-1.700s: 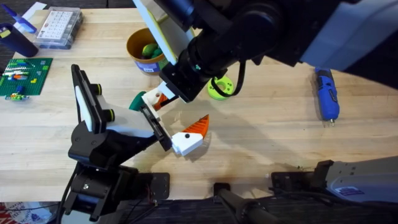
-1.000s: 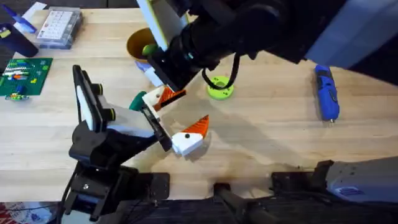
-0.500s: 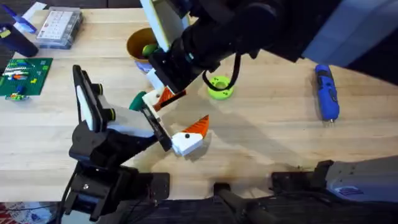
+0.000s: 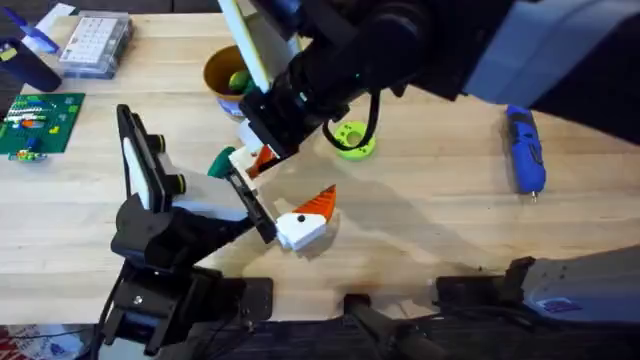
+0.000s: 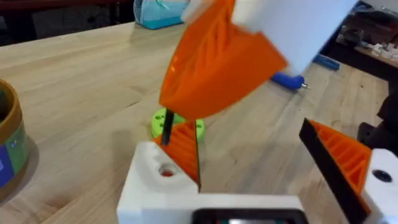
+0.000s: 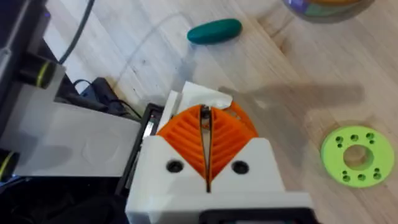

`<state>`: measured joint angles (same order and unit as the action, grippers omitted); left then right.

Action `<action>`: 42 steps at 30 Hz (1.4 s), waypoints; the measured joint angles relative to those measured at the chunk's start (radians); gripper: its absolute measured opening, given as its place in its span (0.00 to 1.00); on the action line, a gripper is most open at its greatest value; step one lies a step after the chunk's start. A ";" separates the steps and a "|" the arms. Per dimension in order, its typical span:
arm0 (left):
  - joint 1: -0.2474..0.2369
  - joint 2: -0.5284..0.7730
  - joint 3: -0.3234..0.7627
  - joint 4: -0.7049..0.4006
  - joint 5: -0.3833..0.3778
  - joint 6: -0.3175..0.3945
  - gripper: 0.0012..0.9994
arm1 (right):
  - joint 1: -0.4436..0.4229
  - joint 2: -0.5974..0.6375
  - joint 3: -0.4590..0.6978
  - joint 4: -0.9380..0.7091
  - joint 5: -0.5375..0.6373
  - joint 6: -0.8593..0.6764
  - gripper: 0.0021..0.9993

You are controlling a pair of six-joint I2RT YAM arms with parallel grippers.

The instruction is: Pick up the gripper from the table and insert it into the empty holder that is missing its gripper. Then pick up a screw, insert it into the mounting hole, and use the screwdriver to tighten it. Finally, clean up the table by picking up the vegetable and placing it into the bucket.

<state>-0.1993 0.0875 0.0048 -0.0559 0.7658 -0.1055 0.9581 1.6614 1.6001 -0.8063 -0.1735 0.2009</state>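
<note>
The holder (image 4: 150, 215) is the black jointed left arm at the lower left, and its thin bar carries two white, orange-tipped pieces set wide apart. The gripper (image 4: 250, 160) sits at the bar's far end, its mounting hole (image 5: 166, 169) facing up. My right gripper (image 6: 206, 140) reaches across and hovers over it, shut on a thin black screw (image 5: 166, 127) just above the hole. The left gripper (image 4: 290, 180) has nothing between its fingers. The blue screwdriver (image 4: 525, 150) lies at the far right. A green vegetable (image 4: 220, 163) lies beside the holder's bar, near the yellow-orange bucket (image 4: 215, 70).
A lime-green ring (image 4: 352, 140) lies just right of the right gripper. A clear parts box (image 4: 95, 42), a dark blue item (image 4: 25, 55) and a green brick plate (image 4: 35, 122) sit at the back left. A green item rests inside the bucket.
The right gripper has shifted left over the white piece at the bar's far end and has held almost still over the last second. The holder has not moved.
</note>
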 joint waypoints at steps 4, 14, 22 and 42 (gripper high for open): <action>0.000 0.000 0.000 0.000 0.000 0.000 0.99 | 0.000 0.012 0.000 -0.005 -0.001 0.005 0.01; 0.000 0.000 0.000 0.000 0.000 0.000 0.99 | 0.000 0.012 0.000 -0.003 -0.001 0.009 0.01; 0.000 0.000 0.000 0.000 0.000 0.000 0.99 | 0.016 0.012 0.000 -0.003 -0.001 0.009 0.01; 0.000 0.000 0.000 0.000 0.000 0.000 0.99 | 0.018 0.049 0.000 -0.034 -0.001 0.009 0.01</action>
<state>-0.1993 0.0875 0.0048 -0.0559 0.7662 -0.1058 0.9760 1.7103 1.6005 -0.8404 -0.1746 0.2096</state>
